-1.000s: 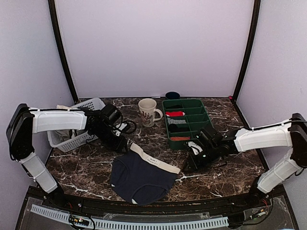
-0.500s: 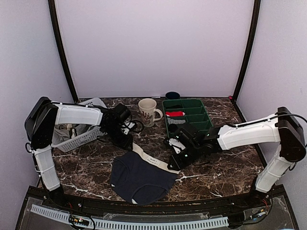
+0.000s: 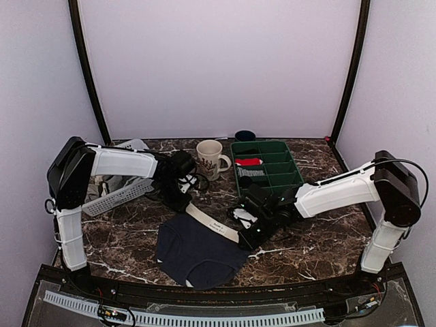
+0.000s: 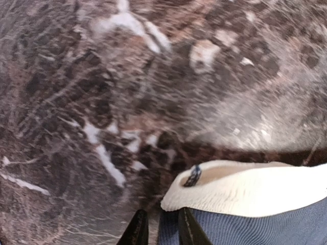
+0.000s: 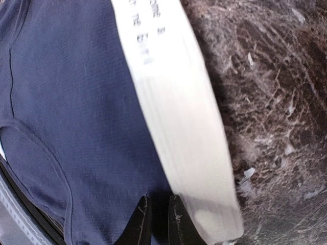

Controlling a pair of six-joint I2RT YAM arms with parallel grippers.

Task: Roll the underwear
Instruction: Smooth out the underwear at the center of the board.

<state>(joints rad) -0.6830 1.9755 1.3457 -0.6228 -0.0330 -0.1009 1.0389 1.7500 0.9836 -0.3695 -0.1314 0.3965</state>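
The navy underwear point(image 3: 197, 251) lies flat on the marble table at front centre, its cream waistband point(image 3: 212, 223) along the far right edge. My left gripper point(image 3: 180, 203) is at the waistband's far left corner. In the left wrist view the underwear point(image 4: 265, 224) fills the lower right, and the left gripper point(image 4: 162, 232), jaws nearly together, hovers at that corner. My right gripper point(image 3: 248, 237) is at the waistband's right end. In the right wrist view it point(image 5: 157, 222) is nearly shut, tips over the navy cloth point(image 5: 76, 102) beside the waistband point(image 5: 179, 127).
A white basket point(image 3: 116, 187) stands at the left behind the left arm. A cream mug point(image 3: 210, 158) and a green divided tray point(image 3: 294, 174) holding red point(image 3: 248, 161) and striped point(image 3: 251, 173) rolled bundles stand at the back. A dark round thing point(image 3: 245, 135) lies behind the tray.
Both arms have swung inward to the underwear: the left gripper moved right to the waistband's left corner, the right gripper moved left to its right end. The underwear has not moved.
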